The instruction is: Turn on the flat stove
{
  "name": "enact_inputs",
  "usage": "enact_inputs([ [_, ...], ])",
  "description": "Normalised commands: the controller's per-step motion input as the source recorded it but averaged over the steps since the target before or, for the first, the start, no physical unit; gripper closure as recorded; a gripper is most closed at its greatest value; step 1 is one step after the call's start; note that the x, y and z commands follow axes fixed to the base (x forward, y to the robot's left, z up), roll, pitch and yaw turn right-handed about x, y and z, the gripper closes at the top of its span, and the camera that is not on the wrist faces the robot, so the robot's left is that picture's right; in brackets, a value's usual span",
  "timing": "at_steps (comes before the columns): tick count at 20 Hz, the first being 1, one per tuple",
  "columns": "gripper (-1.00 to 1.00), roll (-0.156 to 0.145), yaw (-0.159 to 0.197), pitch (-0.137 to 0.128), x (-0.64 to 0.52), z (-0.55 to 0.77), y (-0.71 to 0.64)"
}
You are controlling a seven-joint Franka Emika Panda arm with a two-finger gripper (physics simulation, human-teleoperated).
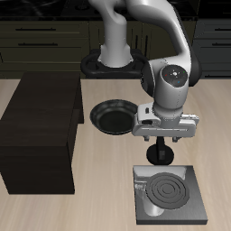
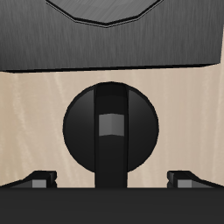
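Note:
The flat stove (image 1: 171,194) is a thin dark-grey square slab near the table's front edge, and its coil rings (image 1: 169,189) are grey. In the wrist view its dark edge (image 2: 111,35) lies beyond the small black round knob (image 2: 111,131), which has a raised bar across it. My gripper (image 1: 161,155) hangs just above the stove's back edge and the knob is visible below it in the exterior view. In the wrist view the gripper (image 2: 111,179) is open, with one fingertip (image 2: 39,179) on each side of the knob and apart from it.
A round black frying pan (image 1: 113,117) sits just behind the gripper, toward the robot's base. A large dark wooden cabinet block (image 1: 41,135) stands on the table beside the pan. The table's front edge is close to the stove.

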Motion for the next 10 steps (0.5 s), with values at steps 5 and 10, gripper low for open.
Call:
enact_inputs([
  [5,-1.0,0.002,-0.017,0.036,-0.01,-0.2,0.03],
  [10,-1.0,0.03,-0.042,0.04,-0.08,-0.17,0.1],
])
